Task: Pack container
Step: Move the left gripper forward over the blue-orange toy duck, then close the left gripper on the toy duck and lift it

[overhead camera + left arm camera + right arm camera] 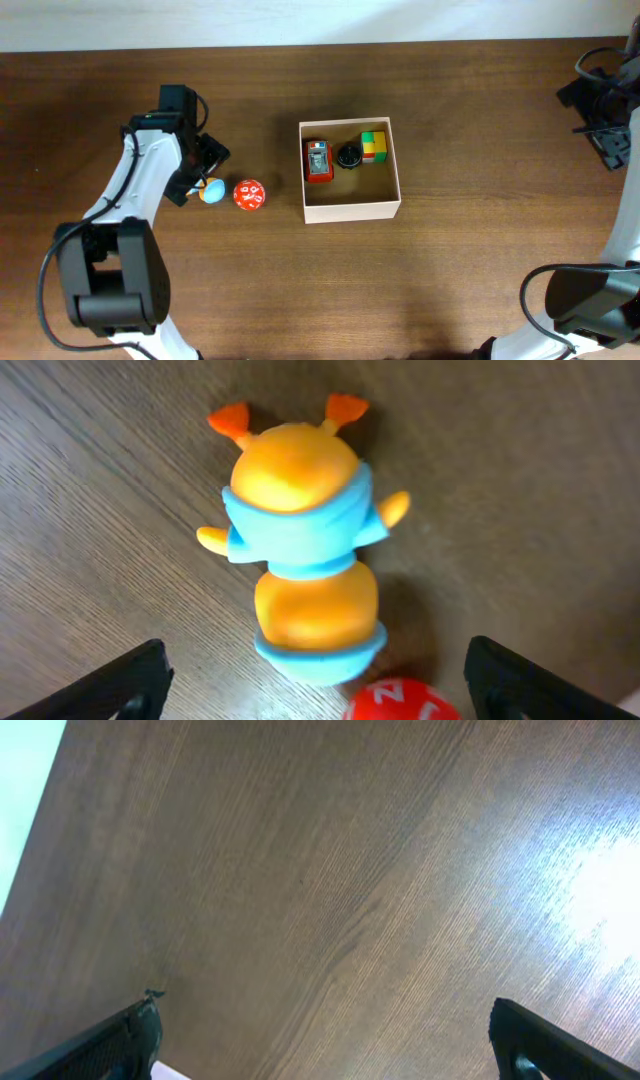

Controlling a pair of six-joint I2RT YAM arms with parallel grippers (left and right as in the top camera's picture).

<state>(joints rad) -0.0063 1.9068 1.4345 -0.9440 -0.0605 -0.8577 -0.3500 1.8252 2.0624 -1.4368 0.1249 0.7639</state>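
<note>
Three small things sit inside the container [352, 192], which lies flat near the middle of the table [450, 280]. All three are lined up along its far wall: a red toy [318, 160] with a grey top at the left, a round black piece [349, 156] in the middle, and a block [374, 146] of green, yellow and red at the right. The near half of the tan floor is bare.

Two more toys lie outside, to the box's left: a red die [249, 194] with white marks and, just beside it, an orange-and-blue figure [211, 190] lying on the wood. The left gripper [200, 175] hangs right over that figure, fingers spread wide to either side of it and not touching. The right gripper [325, 1040] is off at the far right edge, well apart from the box, fingers also wide apart over plain wood.
</note>
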